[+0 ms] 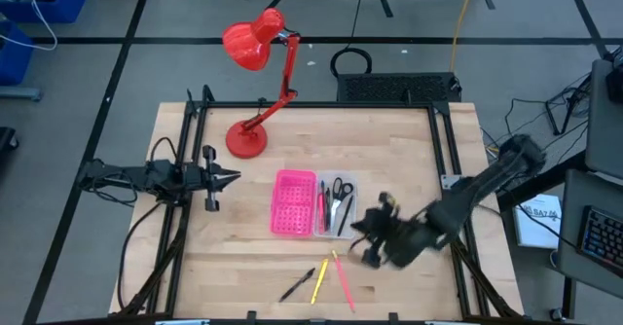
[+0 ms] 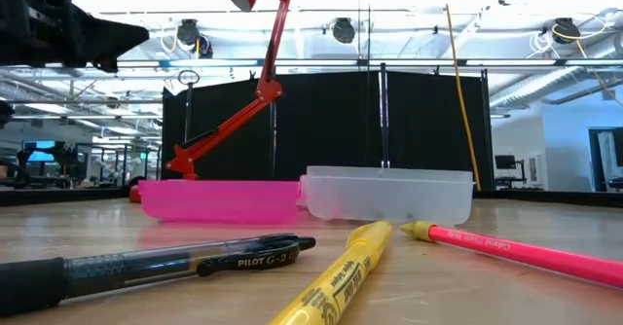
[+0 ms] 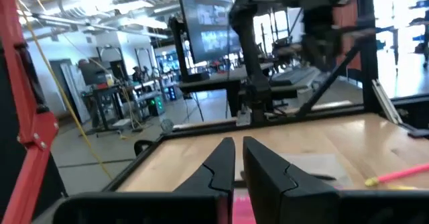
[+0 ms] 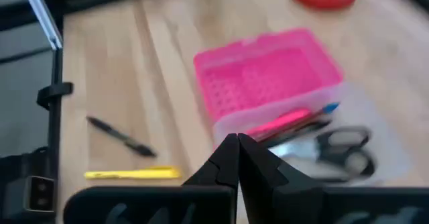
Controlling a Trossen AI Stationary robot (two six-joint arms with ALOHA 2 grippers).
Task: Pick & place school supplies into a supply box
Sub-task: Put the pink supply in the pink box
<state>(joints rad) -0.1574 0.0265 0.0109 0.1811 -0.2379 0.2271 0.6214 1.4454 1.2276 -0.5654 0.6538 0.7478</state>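
Supplies left to pick lie near the table's front edge: a black pen, a yellow highlighter and a pink pencil, close together and fanned out, none touching the supply box. That box sits at mid-table, its pink perforated half toward the left arm and its clear tray toward the right, and the tray already holds the scissors with a few thin pens beside them. The right gripper hovers just beside the tray's near corner, to the right of the box, its fingers pressed together on nothing. The likely step is to fetch the next loose piece. Doing it well probably means opening the fingers before descending, picking the pink pencil as the closest, and closing across its shaft near the middle so it stays level. The left gripper waits well apart on the table's left side, its fingers almost touching and empty.
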